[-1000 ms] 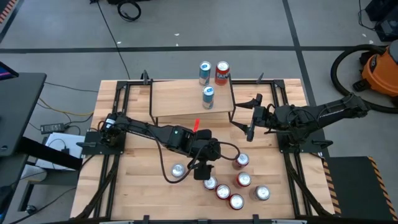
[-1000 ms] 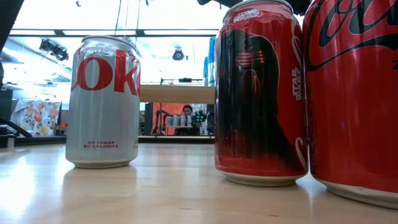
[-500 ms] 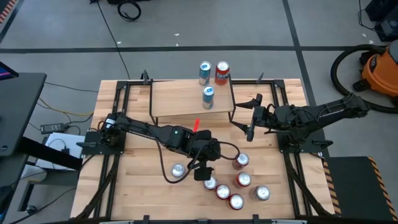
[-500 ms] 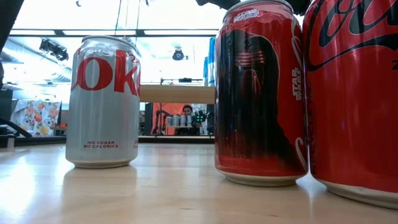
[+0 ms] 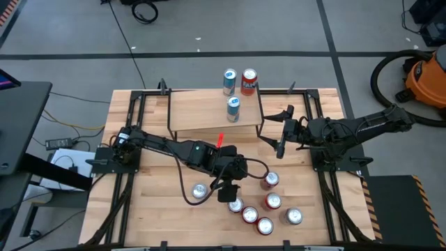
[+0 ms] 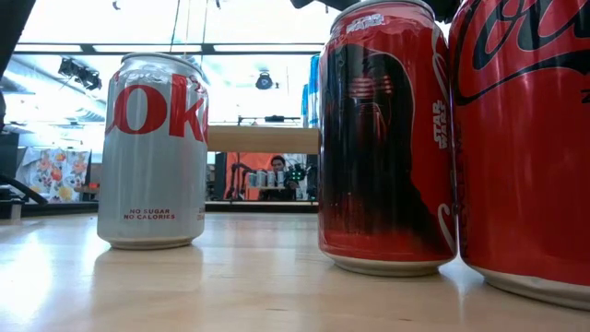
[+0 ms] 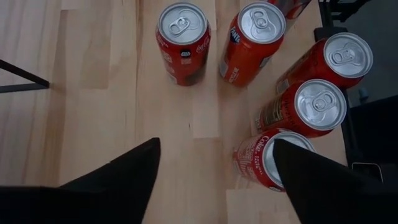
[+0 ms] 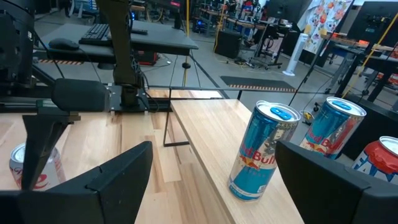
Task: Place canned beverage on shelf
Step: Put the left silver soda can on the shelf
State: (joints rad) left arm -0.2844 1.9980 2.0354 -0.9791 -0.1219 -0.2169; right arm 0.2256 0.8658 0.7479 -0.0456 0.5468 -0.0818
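The shelf [image 5: 209, 110] is a light-wood board on thin black legs at the table's far middle; it also shows in the right wrist view [image 8: 205, 134]. A blue can [image 5: 233, 108] stands on it, and a second blue can [image 5: 229, 81] and a red can [image 5: 249, 81] stand at its far edge. My left gripper [image 5: 226, 191] is open and points down over the table's near middle. In the left wrist view [image 7: 214, 168] a red can [image 7: 264, 163] stands just beside one finger. My right gripper [image 5: 281, 134] is open and empty beside the shelf's right end, facing the blue can [image 8: 264, 152].
Several red cans [image 5: 265, 209] stand upright in a cluster on the near right of the slatted tabletop. A silver can [image 5: 200, 191] stands left of my left gripper; it also shows in the low view [image 6: 152, 152]. Black frame rails [image 5: 132, 125] run along both table sides.
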